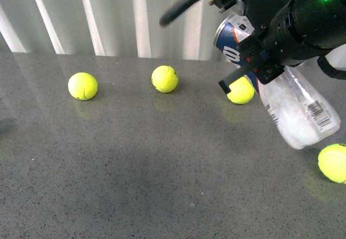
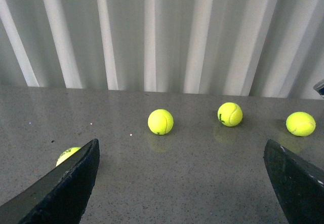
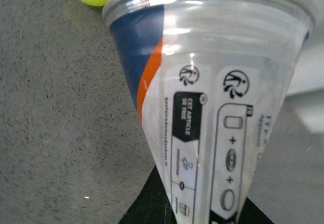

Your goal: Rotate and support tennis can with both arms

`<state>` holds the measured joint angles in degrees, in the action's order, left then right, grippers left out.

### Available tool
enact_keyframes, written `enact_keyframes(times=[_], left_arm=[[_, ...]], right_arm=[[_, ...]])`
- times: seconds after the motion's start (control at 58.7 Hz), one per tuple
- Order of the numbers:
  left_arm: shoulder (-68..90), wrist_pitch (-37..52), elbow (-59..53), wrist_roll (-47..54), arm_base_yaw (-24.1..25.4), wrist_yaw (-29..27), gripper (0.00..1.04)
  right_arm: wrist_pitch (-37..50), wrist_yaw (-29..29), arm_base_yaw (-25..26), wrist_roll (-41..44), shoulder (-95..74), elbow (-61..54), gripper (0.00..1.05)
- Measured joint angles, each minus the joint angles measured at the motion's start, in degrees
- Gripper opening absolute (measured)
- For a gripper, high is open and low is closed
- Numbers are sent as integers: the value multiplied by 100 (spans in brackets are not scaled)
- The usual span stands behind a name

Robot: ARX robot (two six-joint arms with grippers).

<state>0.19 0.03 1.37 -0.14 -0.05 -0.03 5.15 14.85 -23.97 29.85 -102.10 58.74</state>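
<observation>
The tennis can (image 1: pixel 303 109) is held tilted above the table at the right, its clear dented end with the barcode pointing down to the right and its blue-orange label end up by the gripper. My right gripper (image 1: pixel 259 60), a bulky black head with a green light, is shut on the tennis can near its label end. In the right wrist view the tennis can (image 3: pixel 212 107) fills the frame, pinched between the black fingers (image 3: pixel 147 203) of my right gripper (image 3: pixel 202 209). My left gripper (image 2: pixel 182 183) is wide open and empty over bare table, and is out of the front view.
Several yellow-green tennis balls lie on the grey table (image 1: pixel 135 168): one far left (image 1: pixel 82 86), one in the middle (image 1: pixel 164 79), one behind the can (image 1: pixel 241 91), one at the right edge (image 1: pixel 333 163). A white ribbed wall stands behind.
</observation>
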Motion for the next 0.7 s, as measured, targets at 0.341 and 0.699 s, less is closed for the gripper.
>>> enact_keyframes(times=[0.341,0.699], left_arm=[[0,0,0,0,0,0,98],[0,0,0,0,0,0,98]], right_arm=[[1165,-769,-398,3530,-79,-898,5],[1344,-1200,-901,3871,-761,-345,5]])
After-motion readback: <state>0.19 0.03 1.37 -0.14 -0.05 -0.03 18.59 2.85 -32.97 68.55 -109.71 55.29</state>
